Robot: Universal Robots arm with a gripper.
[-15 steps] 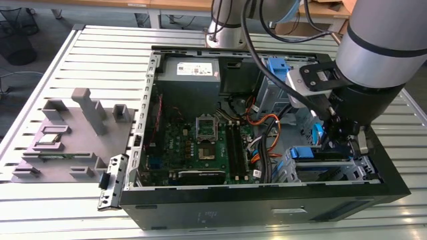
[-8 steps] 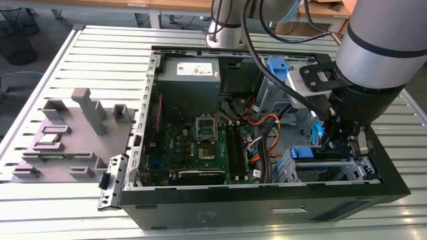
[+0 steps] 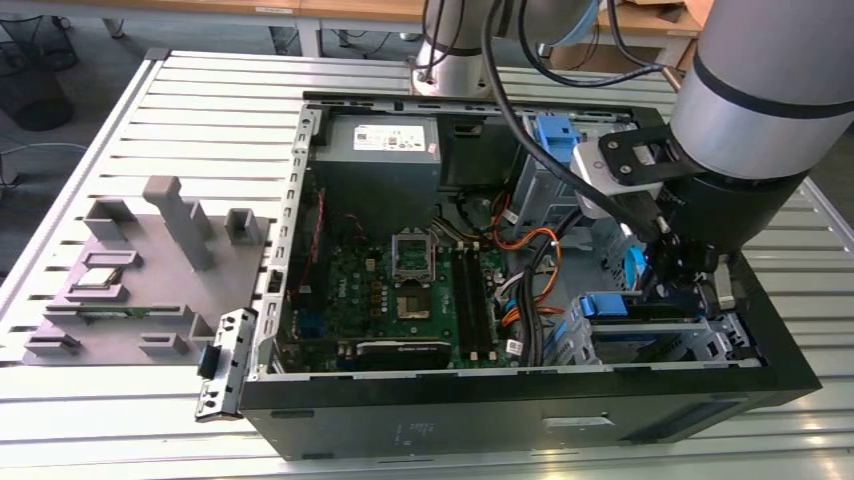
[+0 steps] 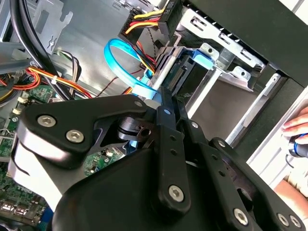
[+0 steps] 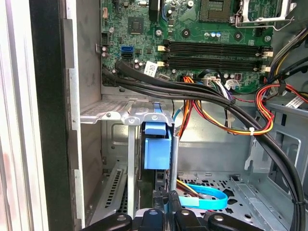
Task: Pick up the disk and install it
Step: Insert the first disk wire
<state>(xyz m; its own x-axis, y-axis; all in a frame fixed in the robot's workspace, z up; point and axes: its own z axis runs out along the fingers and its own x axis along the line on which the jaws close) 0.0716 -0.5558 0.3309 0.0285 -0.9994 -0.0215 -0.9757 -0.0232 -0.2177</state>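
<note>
Disk (image 5: 157,153): blue plastic carrier end showing, standing on edge inside the perforated sheet-metal drive cage (image 5: 108,114), lower centre of the first wrist view; cage walls close on both sides. Gripper (image 3: 677,268), matte black links, low in the open black tower case (image 3: 534,420) at lower right of the exterior view, just above the disk; fingers nearly closed. Bundled black cables (image 5: 173,89) cross above the cage beside the green motherboard (image 3: 400,290). Light-blue flat cable (image 4: 115,55) loops nearby. No print legible.

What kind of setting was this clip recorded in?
Probably a robotics lab or test bench. An open computer case with its motherboard exposed lies on a slatted metal table, a grey fixture block sits beside it, and the gripper reaches into the drive bay.
</note>
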